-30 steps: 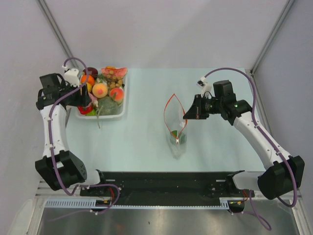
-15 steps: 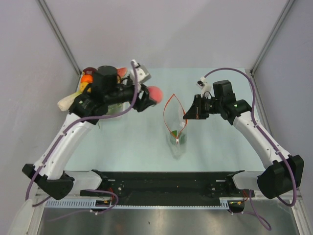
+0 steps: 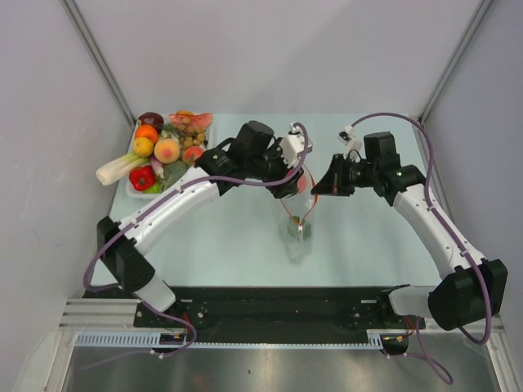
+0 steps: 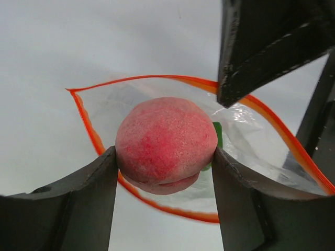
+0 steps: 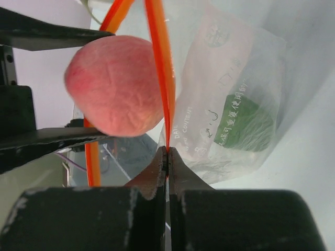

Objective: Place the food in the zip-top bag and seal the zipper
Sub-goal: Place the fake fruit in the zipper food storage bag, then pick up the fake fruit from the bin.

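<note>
One pink-red plastic peach [image 4: 166, 142], clamped by the left gripper [image 4: 165, 159], has been carried above the clear zip-top bag [image 5: 230, 104] mouth. Its red-orange zipper strip [image 5: 158, 68] is pinched by the right gripper [image 5: 167, 155]. Release seems next.

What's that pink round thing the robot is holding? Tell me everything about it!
It is a toy peach, round, pinkish-red with paler patches, matte and a little fuzzy-looking, with a crease near the bottom. The left hand squeezes it between two dark fingers, one on each side. It hangs at the open mouth of the clear zip-top bag, inside the loop of the orange zipper, not let go yet. A green piece lies in the bag beneath it.
</note>
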You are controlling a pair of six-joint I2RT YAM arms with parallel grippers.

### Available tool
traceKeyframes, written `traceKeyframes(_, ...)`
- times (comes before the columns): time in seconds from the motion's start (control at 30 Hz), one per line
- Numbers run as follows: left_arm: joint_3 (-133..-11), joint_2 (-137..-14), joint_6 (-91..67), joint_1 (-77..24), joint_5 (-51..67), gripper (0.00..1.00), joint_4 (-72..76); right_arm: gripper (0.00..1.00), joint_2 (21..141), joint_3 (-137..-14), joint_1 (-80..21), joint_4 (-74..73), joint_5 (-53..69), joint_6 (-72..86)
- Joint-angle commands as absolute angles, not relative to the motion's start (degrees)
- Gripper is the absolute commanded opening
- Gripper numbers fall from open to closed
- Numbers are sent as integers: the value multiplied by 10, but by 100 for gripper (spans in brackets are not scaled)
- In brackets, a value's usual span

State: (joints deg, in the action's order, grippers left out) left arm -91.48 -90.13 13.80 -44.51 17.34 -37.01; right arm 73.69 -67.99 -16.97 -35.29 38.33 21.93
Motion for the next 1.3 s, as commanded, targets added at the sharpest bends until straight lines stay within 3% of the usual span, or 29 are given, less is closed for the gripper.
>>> traceKeyframes(0.0,-972,-934,121,-446,113,76,-354,0,748,-698,-142,-335,402,252)
traceKeyframes(0.1,-988,-935,111,-445,96,99,-350,0,751,-695,-138,-333,406,258)
traceKeyframes(0.2,-1013,-927,80,-416,114,100,-363,0,751,-693,-135,-332,404,259)
traceKeyframes(0.43,-962,-841,32,-212,191,100,-331,0,751,-686,-128,-328,398,270)
traceKeyframes(0.73,-882,-841,131,18,145,100,-347,0,751,-685,-129,-325,396,273)
traceKeyframes(1.27,-876,-970,189,56,80,100,-316,0,756,-686,-129,-327,389,266)
